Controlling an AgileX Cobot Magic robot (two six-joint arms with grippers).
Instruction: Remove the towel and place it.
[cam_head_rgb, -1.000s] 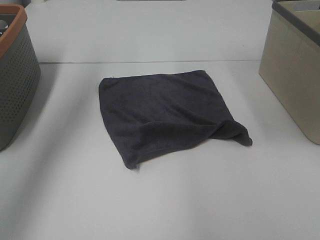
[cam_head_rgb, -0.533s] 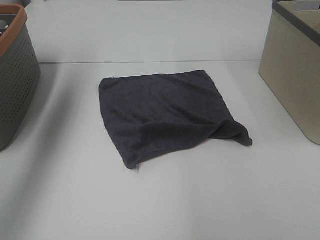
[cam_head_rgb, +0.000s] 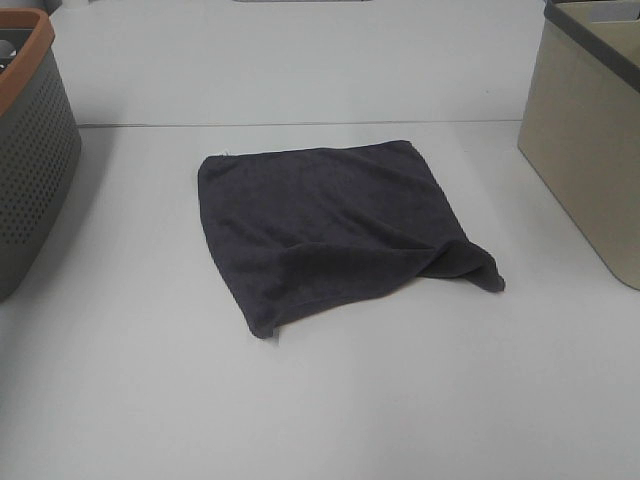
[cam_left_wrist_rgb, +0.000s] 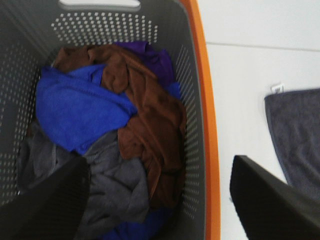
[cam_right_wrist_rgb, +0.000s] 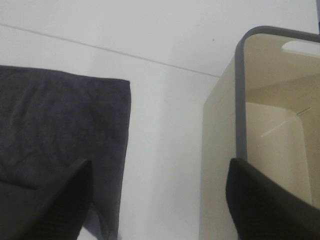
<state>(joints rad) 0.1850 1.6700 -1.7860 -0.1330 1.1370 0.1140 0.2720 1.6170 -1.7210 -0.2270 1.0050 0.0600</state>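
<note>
Your left fingers (cam_left_wrist_rgb: 50, 205) are spread wide and hold nothing, hanging above the grey basket (cam_left_wrist_rgb: 202, 100) of mixed cloths (cam_left_wrist_rgb: 100, 130). Your right fingers (cam_right_wrist_rgb: 55, 205) are spread too, empty, between the towel's edge and the beige bin (cam_right_wrist_rgb: 240, 125). The towel (cam_head_rgb: 335, 225) lies flat mid-table (cam_head_rgb: 350, 400), well apart from both containers, its near right corner rumpled.

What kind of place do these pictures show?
Probably a laundry-sorting test bench: a plain white table holds one dark towel, a grey basket full of cloths, and a beige bin.
</note>
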